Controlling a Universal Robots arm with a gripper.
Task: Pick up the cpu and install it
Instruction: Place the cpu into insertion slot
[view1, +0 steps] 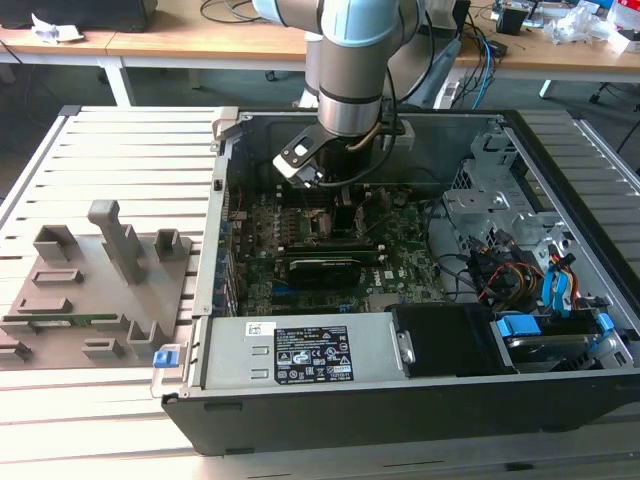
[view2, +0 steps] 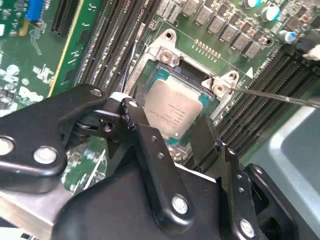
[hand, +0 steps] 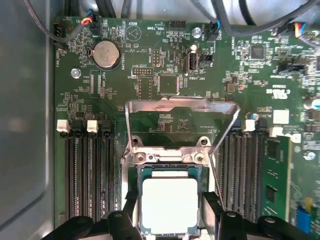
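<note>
Resting flat in the socket (hand: 170, 160) on the green circuit board (hand: 165, 65), the cpu (hand: 170, 202) shows its silvery top in both wrist views (view2: 175, 107). The gripper (hand: 170, 200) straddles it, one jaw at each of two opposite edges; whether the jaws press the chip or stand just clear cannot be told. The socket's hinged metal frame (hand: 180, 107) stands open beyond the chip, and a thin lever (view2: 280, 95) juts out beside it. Black memory slots (hand: 87, 170) flank the socket on both sides, and one holds a green memory stick (hand: 275, 185). In the exterior view the gripper (view1: 340, 195) reaches down into an open computer case (view1: 400, 420) lying on a slatted table (view1: 100, 130). Grey blocks (view1: 110, 250) stand at the exterior view's left.
</note>
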